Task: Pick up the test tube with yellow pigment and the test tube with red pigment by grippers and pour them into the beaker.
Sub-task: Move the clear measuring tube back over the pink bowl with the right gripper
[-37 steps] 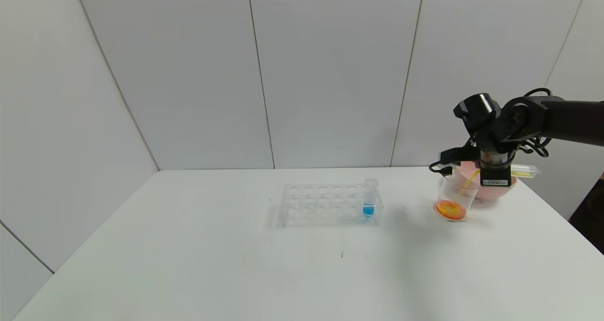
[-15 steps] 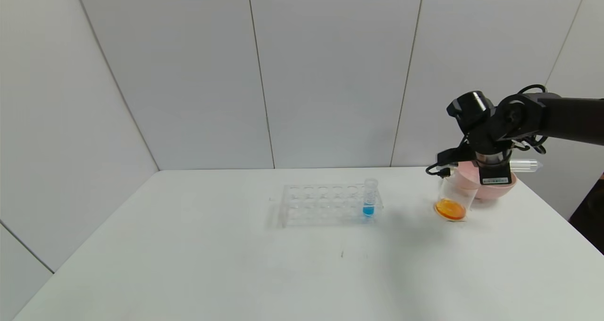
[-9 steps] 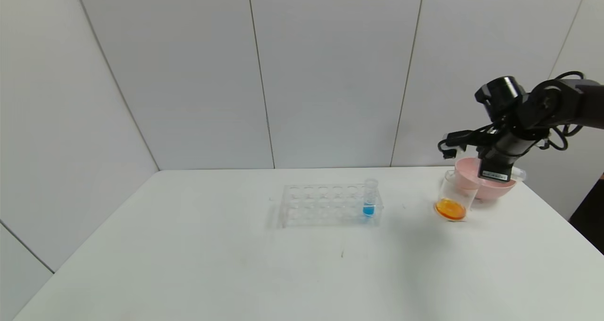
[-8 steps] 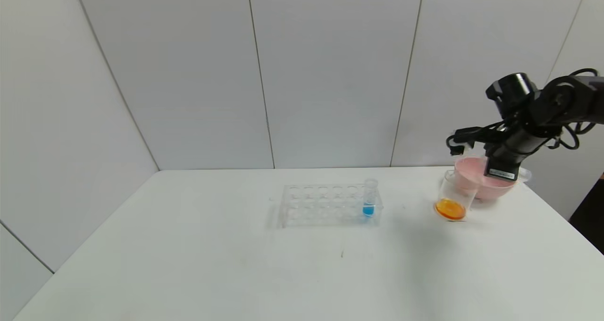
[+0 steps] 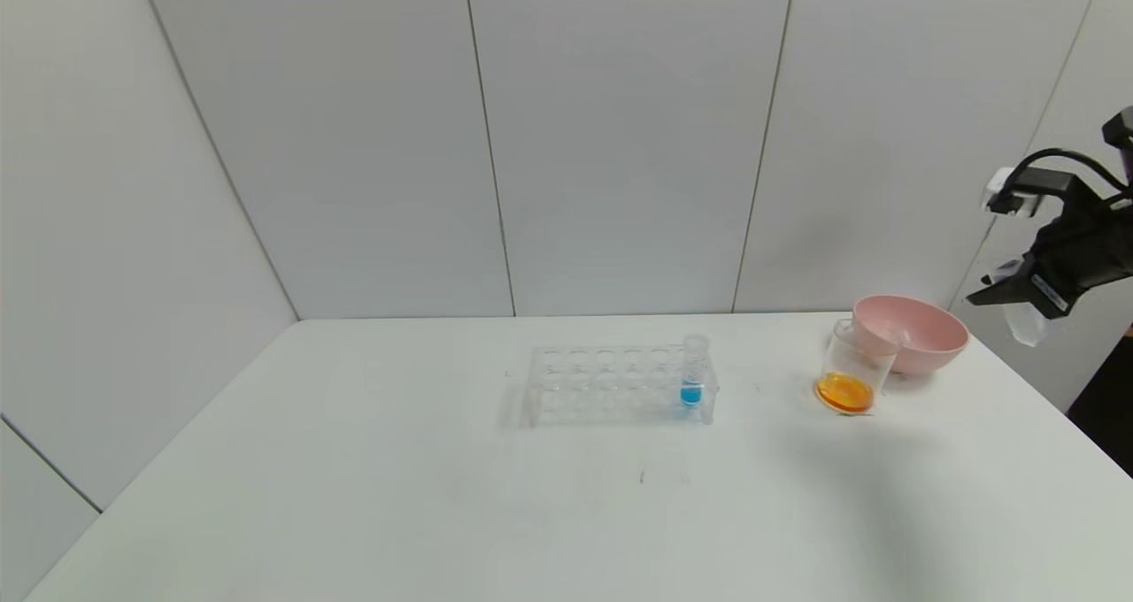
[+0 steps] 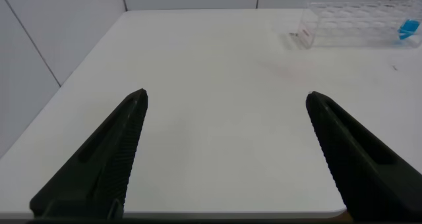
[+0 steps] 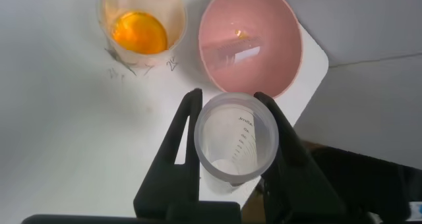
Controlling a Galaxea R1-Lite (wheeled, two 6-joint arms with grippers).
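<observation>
My right gripper [image 5: 1018, 305] is high beyond the table's right edge, shut on a clear test tube [image 5: 1024, 320]. In the right wrist view the tube [image 7: 237, 145] looks empty, with its open mouth facing the camera between the jaws of the right gripper [image 7: 229, 100]. The beaker [image 5: 851, 379] stands beside the pink bowl and holds orange liquid; it also shows in the right wrist view [image 7: 140, 26]. No tube with yellow or red liquid is in view. My left gripper [image 6: 227, 97] is open and empty over bare table near the left edge.
The pink bowl [image 5: 912, 332] stands at the back right; in the right wrist view the bowl [image 7: 277, 33] has a clear empty tube [image 7: 231, 51] lying in it. A clear rack [image 5: 611, 385] mid-table holds one blue-liquid tube [image 5: 692, 374]. The rack [image 6: 359, 25] also shows in the left wrist view.
The yellow stream into the beaker has stopped. My right gripper has lifted and swung right, away from the beaker and bowl, with the emptied tube still in it.
</observation>
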